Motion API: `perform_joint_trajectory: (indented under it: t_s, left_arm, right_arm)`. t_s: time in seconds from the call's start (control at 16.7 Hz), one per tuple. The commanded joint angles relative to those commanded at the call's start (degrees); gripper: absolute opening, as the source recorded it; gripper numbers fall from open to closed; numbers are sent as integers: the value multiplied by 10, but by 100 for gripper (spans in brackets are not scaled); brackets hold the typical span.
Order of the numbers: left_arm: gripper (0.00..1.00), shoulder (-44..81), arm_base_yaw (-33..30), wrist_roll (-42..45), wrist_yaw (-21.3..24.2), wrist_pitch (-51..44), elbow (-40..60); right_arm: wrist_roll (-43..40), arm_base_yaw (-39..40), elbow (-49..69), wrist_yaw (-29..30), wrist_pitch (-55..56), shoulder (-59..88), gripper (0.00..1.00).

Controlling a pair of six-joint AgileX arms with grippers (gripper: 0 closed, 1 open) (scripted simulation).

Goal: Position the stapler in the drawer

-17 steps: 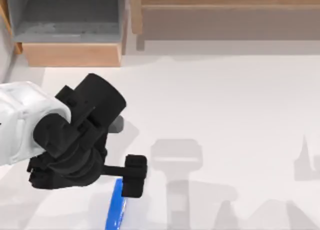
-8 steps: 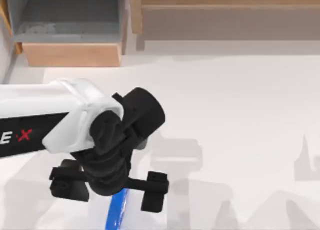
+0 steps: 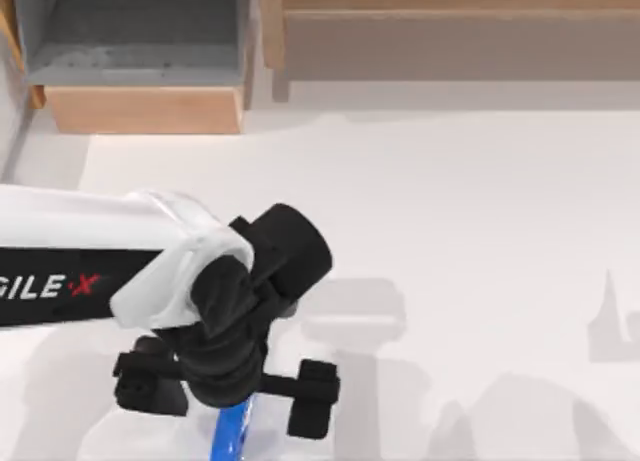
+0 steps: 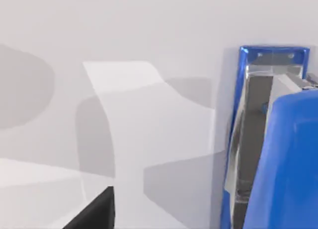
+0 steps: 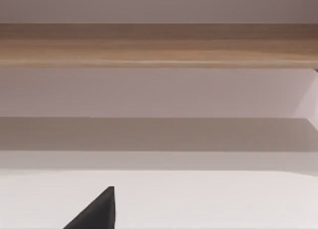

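The blue stapler [image 3: 231,432] lies on the white table near the front edge, left of centre, its upper part hidden under my left arm. My left gripper [image 3: 230,393] hangs right over it, open wide, with one black finger [image 3: 150,383] on each side of the blue bar and not touching it. The left wrist view shows the stapler [image 4: 258,139] close up, with its metal strip, off to one side of a fingertip [image 4: 97,214]. The drawer [image 3: 145,109] stands open at the back left, with a light-wood front and a grey inside.
A longer wooden ledge [image 3: 450,31] runs along the back right, and its wooden ledge front [image 5: 159,45] faces the right wrist camera. A black fingertip [image 5: 97,214] of my right gripper pokes into that view. White tabletop [image 3: 470,231] stretches between the stapler and the drawer.
My left arm has swung right and toward the front edge. Its gripper turned from beside the stapler's end to straddling the stapler, then settled slightly lower over it.
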Motion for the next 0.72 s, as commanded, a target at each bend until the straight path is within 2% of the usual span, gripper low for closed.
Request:
perform_joint_trajectory:
  t_s: [0.36,0.72]
  left_arm:
    - [100,22,0,0,0,36,-19]
    - [55,22,0,0,0,36,-19]
  right_arm:
    - [0,0,0,0,0,0,100]
    - [0,0,0,0,0,0,100]
